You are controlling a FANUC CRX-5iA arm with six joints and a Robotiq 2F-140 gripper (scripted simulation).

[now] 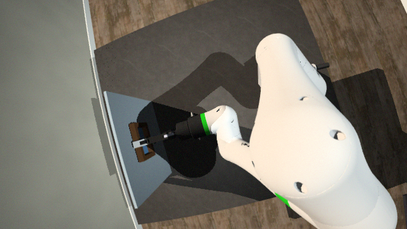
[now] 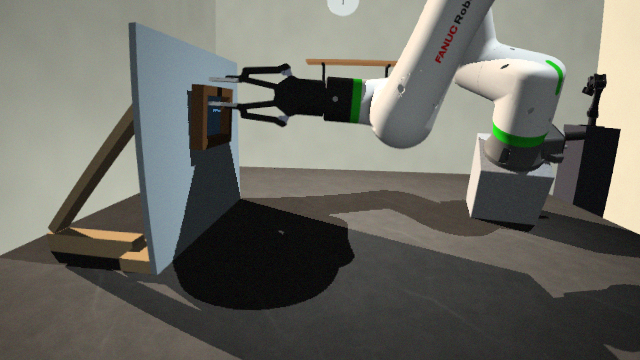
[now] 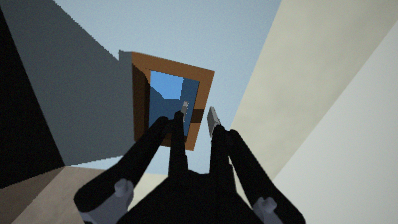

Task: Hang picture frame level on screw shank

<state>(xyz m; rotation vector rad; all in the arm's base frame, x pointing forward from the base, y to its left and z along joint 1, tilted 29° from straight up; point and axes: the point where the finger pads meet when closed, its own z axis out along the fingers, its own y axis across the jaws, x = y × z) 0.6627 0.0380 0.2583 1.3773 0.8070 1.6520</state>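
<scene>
Grey walls enclosed a dark desk (image 2: 400, 280) bearing an upright pale blue panel (image 2: 165, 165) braced by wooden struts (image 2: 90, 170), visible only from the exterior. On its face sat the brown picture frame (image 2: 200, 120) around a blue picture. The tool (image 2: 216, 92) stood partly open, straddling the frame's top edge, gripping nothing.

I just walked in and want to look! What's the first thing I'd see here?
A big white robot arm reaches across the dark table from its grey block on the right. Its black gripper has its fingers spread apart at the top edge of a small brown picture frame. That frame sits high on a pale blue board propped up on the left.
</scene>
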